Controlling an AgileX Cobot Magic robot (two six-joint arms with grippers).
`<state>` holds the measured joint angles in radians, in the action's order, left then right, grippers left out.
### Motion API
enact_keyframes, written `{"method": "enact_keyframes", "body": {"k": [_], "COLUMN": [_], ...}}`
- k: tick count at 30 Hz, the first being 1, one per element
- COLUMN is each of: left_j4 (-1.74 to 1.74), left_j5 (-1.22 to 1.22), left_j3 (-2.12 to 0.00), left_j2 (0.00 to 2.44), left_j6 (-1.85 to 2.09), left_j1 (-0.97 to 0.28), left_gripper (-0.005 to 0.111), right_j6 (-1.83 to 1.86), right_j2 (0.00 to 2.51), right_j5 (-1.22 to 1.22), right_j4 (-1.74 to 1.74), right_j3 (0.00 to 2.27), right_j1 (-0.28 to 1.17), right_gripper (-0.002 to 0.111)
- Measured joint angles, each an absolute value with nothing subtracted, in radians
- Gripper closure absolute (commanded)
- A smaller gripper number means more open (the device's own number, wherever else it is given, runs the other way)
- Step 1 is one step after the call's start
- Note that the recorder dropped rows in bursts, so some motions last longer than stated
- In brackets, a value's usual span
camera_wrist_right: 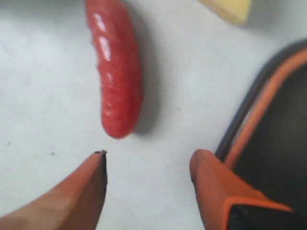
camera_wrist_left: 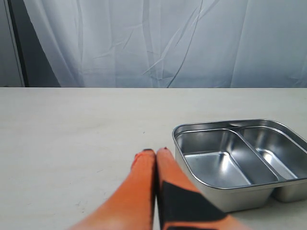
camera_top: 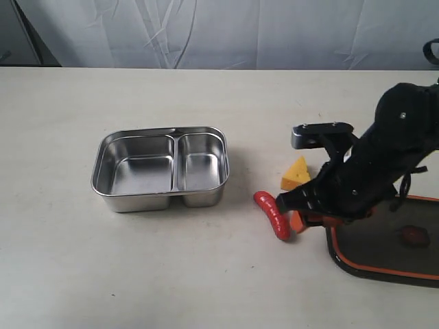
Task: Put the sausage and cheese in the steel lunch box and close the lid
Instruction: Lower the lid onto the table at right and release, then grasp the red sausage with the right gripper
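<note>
The red sausage [camera_top: 272,214] [camera_wrist_right: 115,72] lies on the table right of the steel lunch box [camera_top: 161,168] [camera_wrist_left: 240,158]; both compartments hold nothing. The yellow cheese [camera_top: 295,173] [camera_wrist_right: 228,8] sits just behind the sausage. The dark lid [camera_top: 384,247] [camera_wrist_right: 273,143] with orange rim lies flat at the right, partly under the right arm. My right gripper [camera_top: 296,218] [camera_wrist_right: 147,160] hangs open low over the table, just short of the sausage's near end, one finger beside the lid's edge. My left gripper [camera_wrist_left: 155,152] is shut on nothing, high over the table, well short of the box; it is out of the exterior view.
A white curtain [camera_top: 226,31] hangs behind the table's far edge. The pale tabletop [camera_top: 68,260] stretches bare to the left and in front of the box.
</note>
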<state>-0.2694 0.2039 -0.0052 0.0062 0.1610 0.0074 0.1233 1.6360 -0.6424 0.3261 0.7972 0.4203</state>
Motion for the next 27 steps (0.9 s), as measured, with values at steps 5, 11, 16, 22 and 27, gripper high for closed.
{"method": "enact_keyframes", "body": {"k": [5, 11, 16, 22, 27], "left_j4": [-0.269, -0.269, -0.269, -0.269, -0.269], "left_j5": [0.204, 0.204, 0.204, 0.204, 0.204], "left_j3": [-0.005, -0.005, -0.005, -0.005, -0.005], "left_j2": [0.006, 0.006, 0.006, 0.006, 0.006], "left_j6": [0.161, 0.161, 0.161, 0.161, 0.161], "left_j1": [0.007, 0.007, 0.007, 0.007, 0.007], "left_gripper": [0.107, 0.107, 0.107, 0.107, 0.107], "right_j6": [0.089, 0.049, 0.011, -0.078, -0.085], "right_j2": [1.668, 1.690, 1.785, 1.858, 1.867], "right_j5": [-0.659, -0.594, -0.570, -0.553, -0.546], "right_j4": [0.269, 0.207, 0.153, 0.085, 0.070], "right_j3": [0.879, 0.901, 0.918, 0.939, 0.941], "right_j1": [0.484, 0.518, 0.561, 0.568, 0.568], "right_gripper": [0.056, 0.056, 0.056, 0.091, 0.108]}}
